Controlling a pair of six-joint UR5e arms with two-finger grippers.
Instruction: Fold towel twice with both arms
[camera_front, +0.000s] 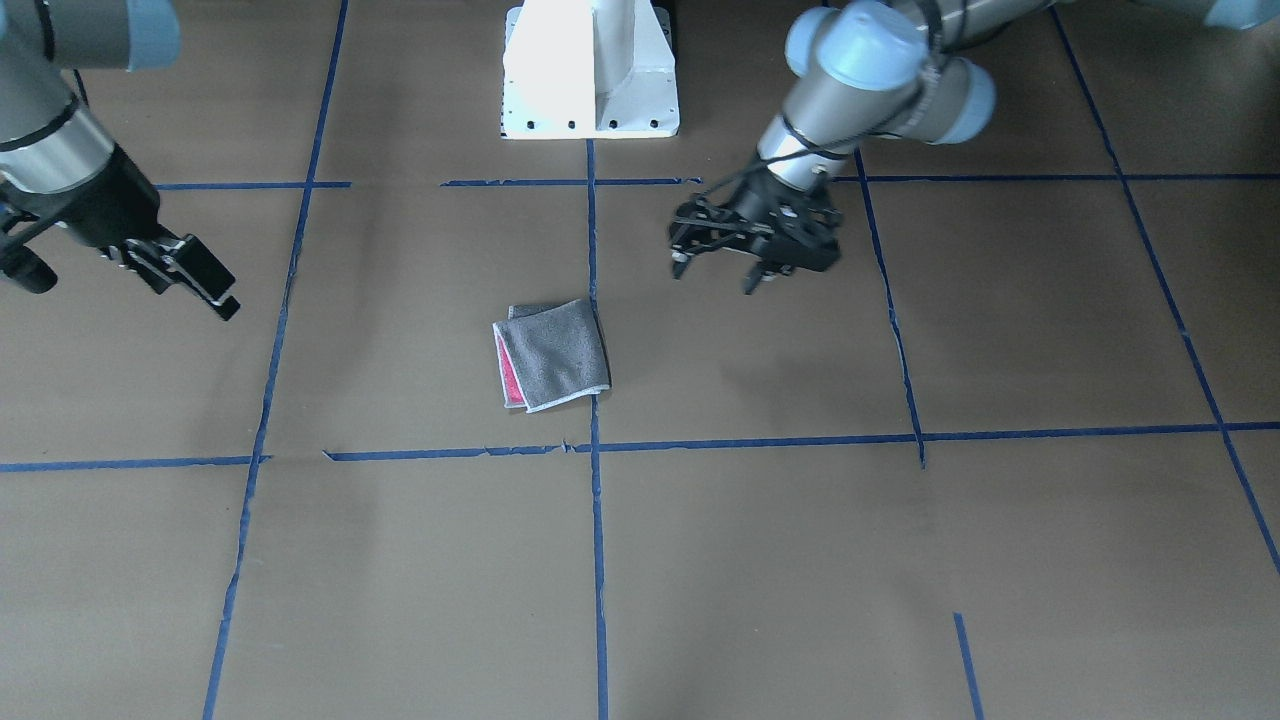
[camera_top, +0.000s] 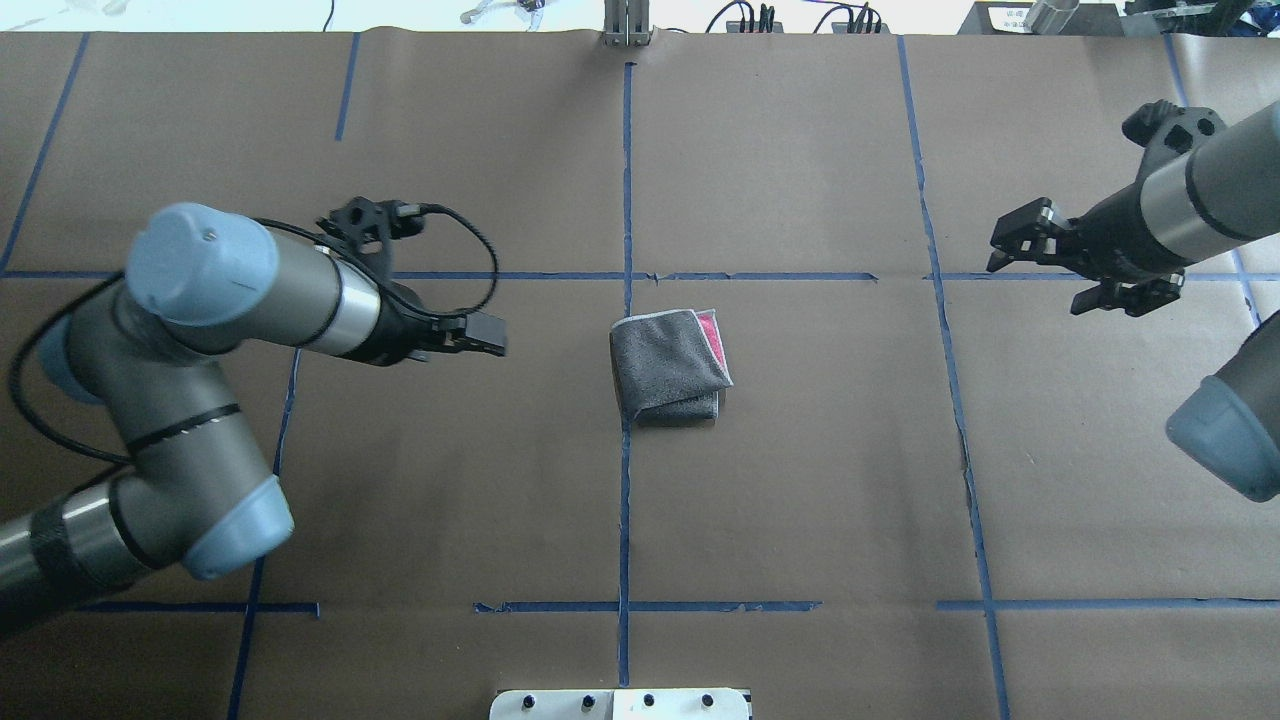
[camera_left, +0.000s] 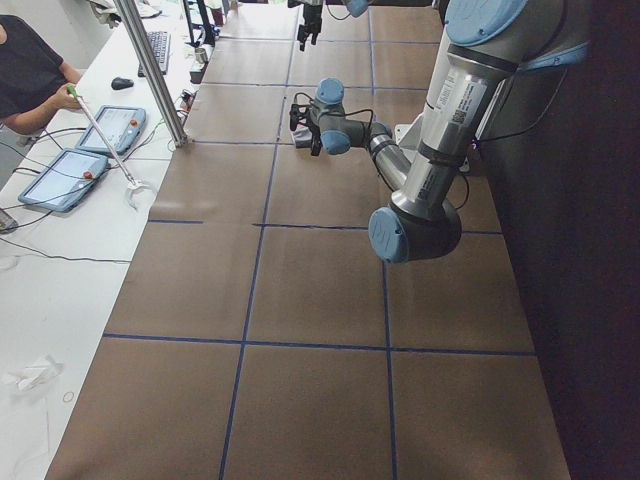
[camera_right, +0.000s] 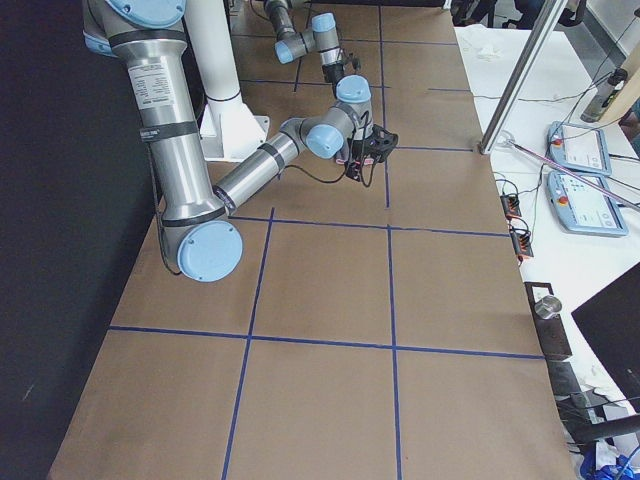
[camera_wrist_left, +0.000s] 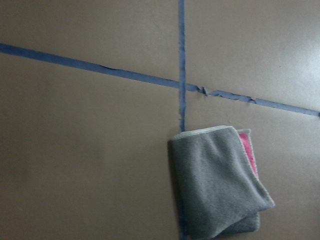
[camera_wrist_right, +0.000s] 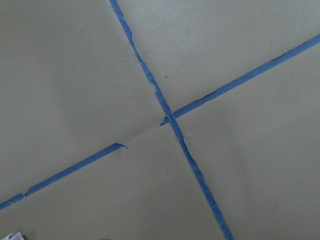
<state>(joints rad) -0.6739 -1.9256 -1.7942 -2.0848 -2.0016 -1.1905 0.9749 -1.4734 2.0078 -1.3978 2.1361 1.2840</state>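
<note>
Dark grey terry outward, a pink strip along its three o'clock edge, the small white-bordered square towel lies in a quartered stack at the centre of the brown paper-covered table. At its nine o'clock hangs the black two-finger left gripper, fingers spread and empty. Toward three o'clock, well apart, hangs the black two-finger right gripper, likewise spread and empty. Both folds appear done. The next move probably calls only for parking the arms or squaring the uneven six o'clock edge. No container shows.
</note>
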